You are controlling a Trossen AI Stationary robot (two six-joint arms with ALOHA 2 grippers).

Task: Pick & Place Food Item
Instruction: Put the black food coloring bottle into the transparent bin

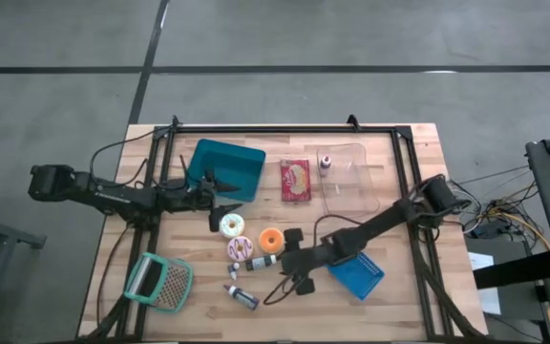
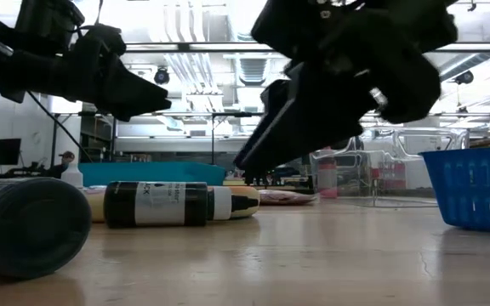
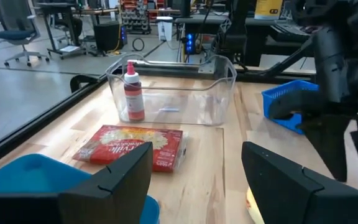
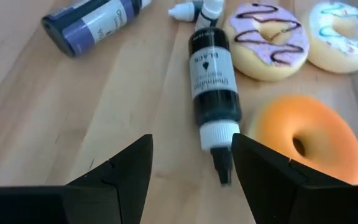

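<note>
1. My right gripper [image 4: 191,165] hangs over the middle of the table, fingers spread wide and empty. The nozzle end of a black bottle [image 4: 213,93] lying on its side sits right in the gap between them, not touched.
2. The food's all bunched in the centre of the high view. The orange donut [image 1: 270,239] is just beside that bottle's nozzle. The purple-iced donut with dark drizzle [image 1: 240,249] is to its left, near the bottle's base. The white-iced donut with blue drizzle [image 1: 229,225] is a bit higher in the frame.
3. My left gripper [image 1: 220,198] is center-left, at the lower right corner of the teal bin [image 1: 225,169] and just above the white donut. Its fingers are apart too, holding nothing.
4. From my left wrist I'm looking past a red snack packet [image 3: 132,147] lying flat on the wood. Behind it there's a clear plastic tub [image 3: 173,87] with a small red bottle [image 3: 133,93] standing upright inside.
5. Other stuff: a blue basket [image 1: 356,274] at lower right, under my right arm. A teal-handled grater thing [image 1: 159,282] is at lower left. A purple-labelled bottle [image 4: 95,25] lies near the bottom centre of the high view, alongside a couple of tiny white-capped bottles I can't make out.
</note>
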